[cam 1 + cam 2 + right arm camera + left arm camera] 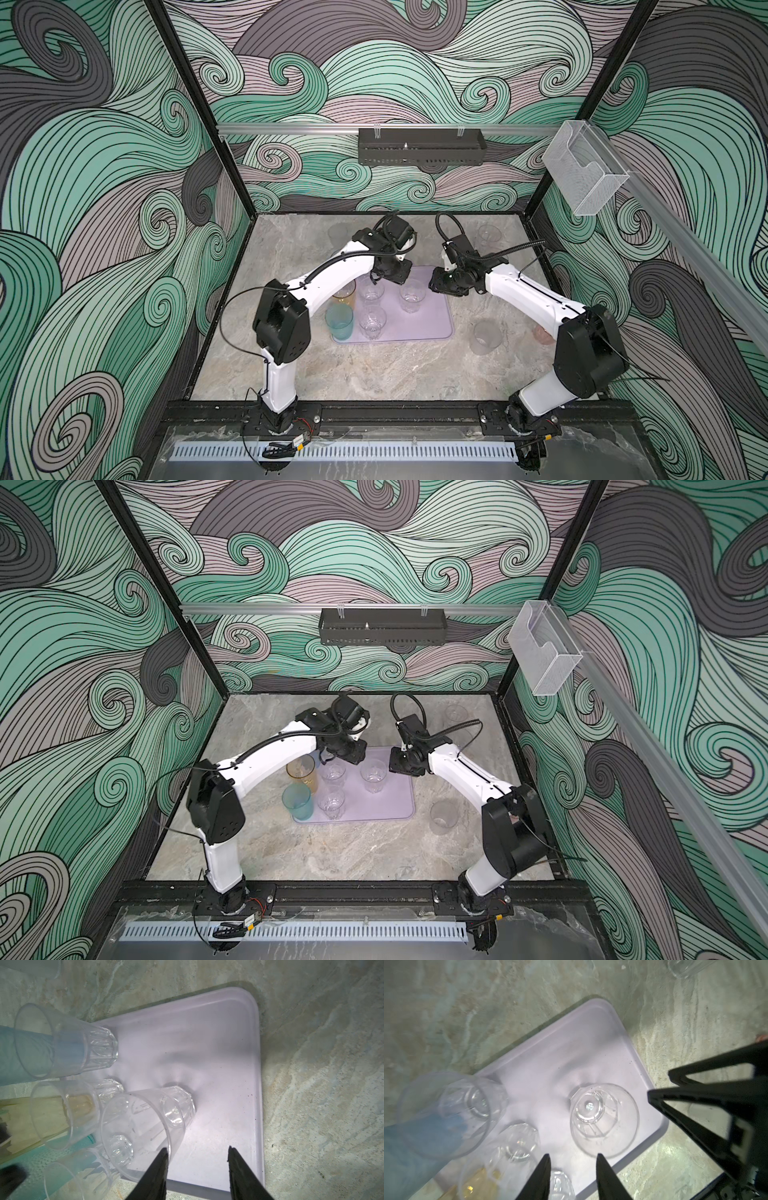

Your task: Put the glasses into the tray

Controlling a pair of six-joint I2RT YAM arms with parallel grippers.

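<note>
1. The lavender tray (432, 322) lies flat in the middle of the marble tabletop (374, 374), between the two arms.
2. Along its left side a teal tumbler (340, 322) and an amber tumbler (345, 296) stand upright. Just right of them are a far clear glass (371, 289) and a near clear glass (372, 323). A middle clear glass (412, 296) stands alone further right.
3. The left gripper (572, 1155) hangs over the tray's far left part, fingers apart and gripping nothing. Another small clear glass (562, 1186) sits on the tray below them.
4. The right gripper (197, 1148) hovers over the tray's far right edge, fingers spread, with bare tray between them.
5. Off the tray, a frosted grey cup (485, 337) stands to its right and a pink cup (543, 334) peeks out beside the right arm. Two pale cups, a back-left cup (337, 235) and a back-right cup (488, 237), stand at the far end.
</note>
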